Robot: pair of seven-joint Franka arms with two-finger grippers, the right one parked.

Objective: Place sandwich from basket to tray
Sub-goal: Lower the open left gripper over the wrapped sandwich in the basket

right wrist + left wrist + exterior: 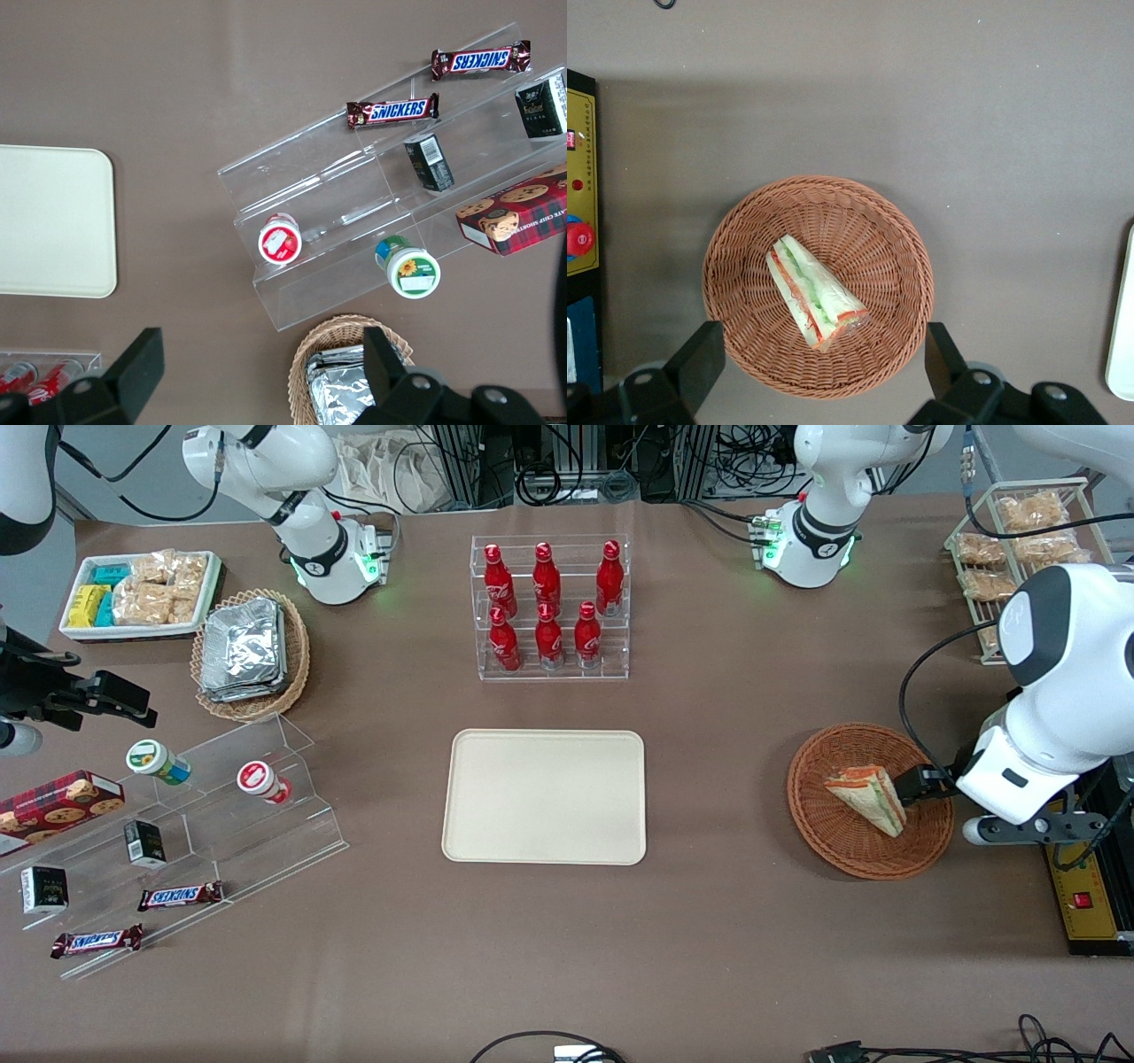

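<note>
Nearby: sandwich, pincer point(824, 363) open.

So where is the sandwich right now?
The sandwich lies inside the reddish-brown basket, toward the working arm's end of the table. The open gripper is above the basket, and the tray has nothing on it.

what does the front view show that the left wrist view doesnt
Only the front view shows the red bottles in their rack and the whole tray. Both views show the yellow panel with a red button. Both show the sandwich in the basket, with the open gripper above it.
</note>
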